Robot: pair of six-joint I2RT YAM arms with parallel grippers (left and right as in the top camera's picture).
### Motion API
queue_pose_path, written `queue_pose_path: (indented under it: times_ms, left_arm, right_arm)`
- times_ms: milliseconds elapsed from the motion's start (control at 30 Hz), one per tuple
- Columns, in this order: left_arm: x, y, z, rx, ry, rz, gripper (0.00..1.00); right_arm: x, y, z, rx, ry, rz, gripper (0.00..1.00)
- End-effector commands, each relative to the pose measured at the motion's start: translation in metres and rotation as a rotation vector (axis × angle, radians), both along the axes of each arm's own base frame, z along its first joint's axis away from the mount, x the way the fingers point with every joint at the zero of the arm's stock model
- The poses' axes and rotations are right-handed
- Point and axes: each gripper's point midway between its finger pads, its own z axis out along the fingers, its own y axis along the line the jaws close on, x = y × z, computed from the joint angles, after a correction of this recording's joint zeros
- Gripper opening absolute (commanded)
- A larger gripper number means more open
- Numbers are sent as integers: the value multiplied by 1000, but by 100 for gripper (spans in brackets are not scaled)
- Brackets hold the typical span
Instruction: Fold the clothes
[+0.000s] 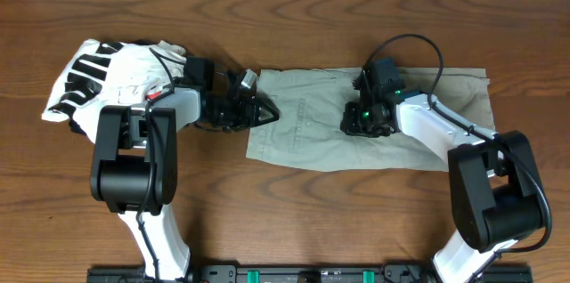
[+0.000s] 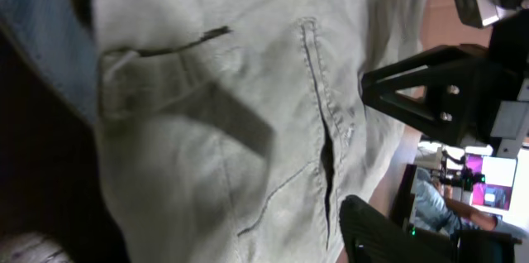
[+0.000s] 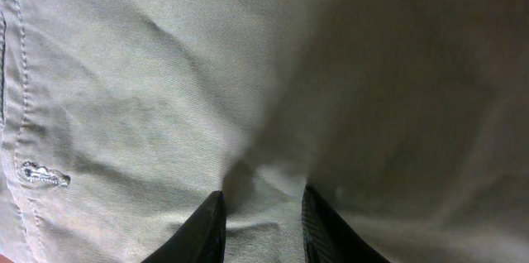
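The pale khaki shorts (image 1: 312, 118) lie flat across the middle of the table. My left gripper (image 1: 264, 110) is at their left edge, open. In the left wrist view only one black finger shows, at the lower right; cloth covers the gripper's (image 2: 273, 217) other side. That view is filled by the shorts (image 2: 248, 114), with a pocket slit, a belt loop and light blue lining at the upper left. My right gripper (image 1: 361, 125) is down on the middle of the shorts. In the right wrist view its fingers (image 3: 263, 205) stand part open on the shorts (image 3: 165, 89).
A white garment bundle (image 1: 107, 78) with black stripes and red trim lies at the far left, beside the left arm. The wooden table (image 1: 294, 212) extends in front of the shorts. The right arm's black frame (image 2: 438, 81) shows in the left wrist view.
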Motion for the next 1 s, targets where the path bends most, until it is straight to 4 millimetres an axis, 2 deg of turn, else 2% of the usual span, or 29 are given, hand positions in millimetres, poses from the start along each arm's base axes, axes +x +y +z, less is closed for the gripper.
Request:
queue_pose_path:
  times_ms: [0,100,167,367,500,600,700,833,967]
  left_arm:
    - [-24,10,-55,184,143,34,53]
    - [-22,8,-63,252,181,81,51]
    - [-23,6,-68,292,190,93,44]
    - [-25,5,-70,326,205,105,8]
    - [-22,18,-56,361,201,141,6]
    - [-18,39,-33,446,160,181,6]
    - [-14,58,2,526,70,190,6]
    - [-12,83,54,635,-55,202,6]
    - [-14,95,96,706,-137,193,6]
  right_arm:
    - [-11,-2,-23,-36,63,-4,29]
    - [-10,-4,-24,-47,60,-7,29]
    - [-11,-4,-24,-48,61,-7,29]
    - [-12,-4,-24,-50,67,-6,28]
    - [-14,-6,-24,-52,75,-8,26]
    - [-15,-10,-18,-56,78,-2,26]
    - [-13,-14,-2,-52,47,5,26]
    - [-1,-26,37,-46,-58,-27,28]
    - [11,-41,82,-37,-184,-78,29]
